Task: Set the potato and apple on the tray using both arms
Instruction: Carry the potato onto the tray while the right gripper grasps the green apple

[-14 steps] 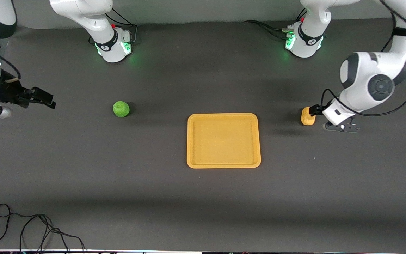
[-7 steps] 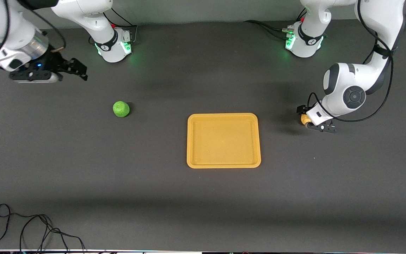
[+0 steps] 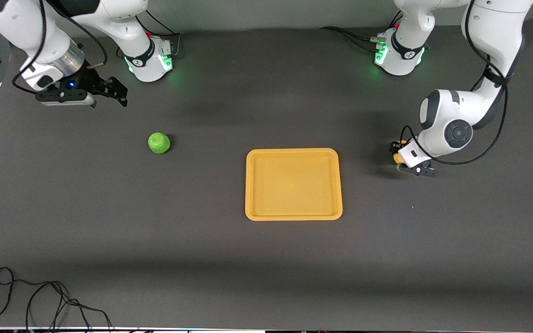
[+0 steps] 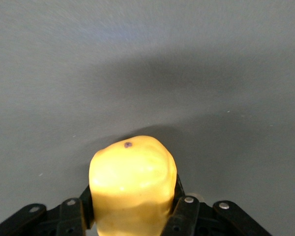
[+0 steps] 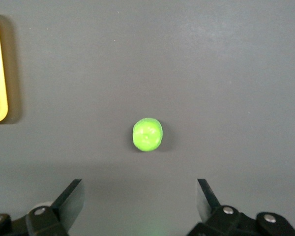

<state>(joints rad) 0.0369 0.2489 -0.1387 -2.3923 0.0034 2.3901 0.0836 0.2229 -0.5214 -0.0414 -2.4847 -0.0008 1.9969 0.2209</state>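
Left tool (image 4: 132,221) around potato (image 4: 132,189) (snugly)

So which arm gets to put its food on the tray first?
Probably the left. Its tool already has its fingers around the potato, beside the tray. The right tool hangs open above the table, away from the apple.

Left gripper (image 3: 398,155) is low at the left arm's end of the table — fingers (image 4: 184,216) clamped. Right gripper (image 3: 116,91) hangs raised — fingers (image 5: 69,201) spread wide.
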